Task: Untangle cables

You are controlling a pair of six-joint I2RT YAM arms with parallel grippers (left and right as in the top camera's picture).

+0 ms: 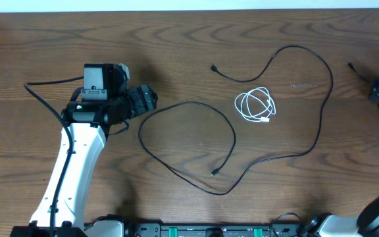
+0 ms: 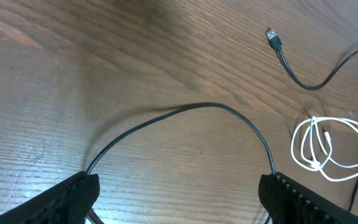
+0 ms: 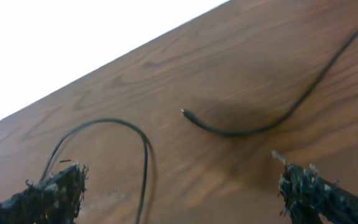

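Both pincers stand wide open and hold nothing, and the untangling looks nearly done. The long black cable (image 1: pixel 321 118) runs in one smooth, uncrossed line, and its matte arc lies just ahead of the left pincer (image 2: pixel 179 185) on the grained wooden table (image 1: pixel 176 39); the white cable (image 2: pixel 331 149) sits farther out to that pincer's right, apart from the black in the overhead view. What seems left is the white cord itself, a thin glossy coil of overlapping loops, with the right pincer (image 3: pixel 182 180) well away from it.

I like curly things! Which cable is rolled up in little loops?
The white cable: it is coiled into a small bundle, while the black cable sprawls in long curves.
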